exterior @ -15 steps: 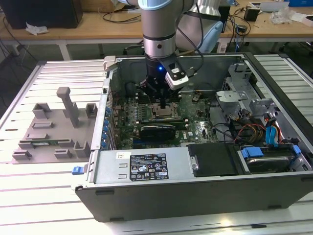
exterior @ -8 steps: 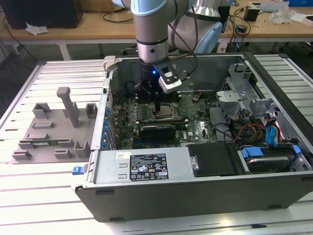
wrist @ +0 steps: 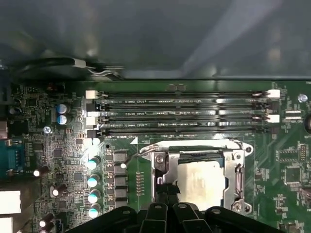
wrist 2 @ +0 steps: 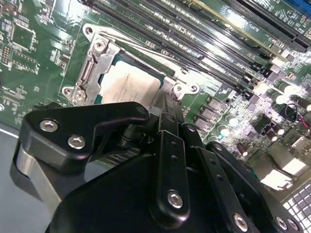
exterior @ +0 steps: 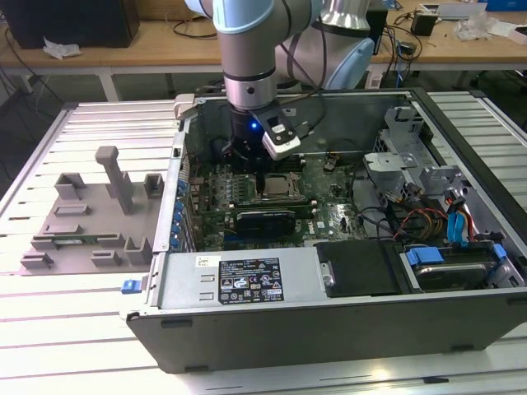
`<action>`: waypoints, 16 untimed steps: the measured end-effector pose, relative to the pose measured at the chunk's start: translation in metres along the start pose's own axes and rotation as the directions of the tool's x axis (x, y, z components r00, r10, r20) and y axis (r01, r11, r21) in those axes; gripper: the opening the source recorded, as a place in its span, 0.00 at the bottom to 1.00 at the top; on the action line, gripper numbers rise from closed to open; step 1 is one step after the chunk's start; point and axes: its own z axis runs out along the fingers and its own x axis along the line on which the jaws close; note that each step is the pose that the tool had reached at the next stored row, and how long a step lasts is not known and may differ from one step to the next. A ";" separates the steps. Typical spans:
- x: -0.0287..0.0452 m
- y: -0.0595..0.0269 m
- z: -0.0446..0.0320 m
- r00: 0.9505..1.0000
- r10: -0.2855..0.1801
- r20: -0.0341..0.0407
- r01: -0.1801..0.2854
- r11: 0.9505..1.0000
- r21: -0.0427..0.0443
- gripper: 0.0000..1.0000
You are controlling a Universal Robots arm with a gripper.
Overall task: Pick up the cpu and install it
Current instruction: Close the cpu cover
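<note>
Cpu [wrist: 201, 182] is seen lying flat inside the metal-framed socket [wrist: 239, 167] on the green motherboard [wrist: 53, 141], within the open computer case [exterior: 247, 284]. The gripper [wrist: 167, 193] is held directly over the socket, and its fingers [wrist 2: 168, 111] are drawn together, tips at one edge of the silvery plate, with nothing seen pinched between them. Seating is judged to be the step in hand, best done gently: the plate should be kept level and square to the frame, no sideways push given, and downward force kept slight, since the contacts beneath are likely fragile.
</note>
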 end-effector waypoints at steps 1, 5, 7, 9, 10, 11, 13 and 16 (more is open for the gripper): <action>0.0002 0.0001 0.0010 1.000 -0.008 0.000 0.008 1.000 -0.001 0.11; 0.0008 0.0003 0.0031 1.000 -0.030 0.001 0.030 1.000 -0.002 0.11; 0.0011 0.0002 0.0042 0.999 -0.041 0.002 0.041 0.999 -0.002 0.11; 0.0011 0.0002 0.0045 0.999 -0.048 0.002 0.048 0.999 -0.002 0.11; 0.0011 0.0003 0.0048 0.999 -0.051 0.002 0.051 0.999 -0.002 0.11; 0.0011 0.0003 0.0050 0.999 -0.052 0.002 0.052 0.999 -0.002 0.11; 0.0007 0.0003 0.0052 0.999 -0.054 0.002 0.054 0.999 -0.002 0.11; -0.0005 0.0004 0.0055 0.998 -0.056 0.002 0.056 0.998 -0.002 0.11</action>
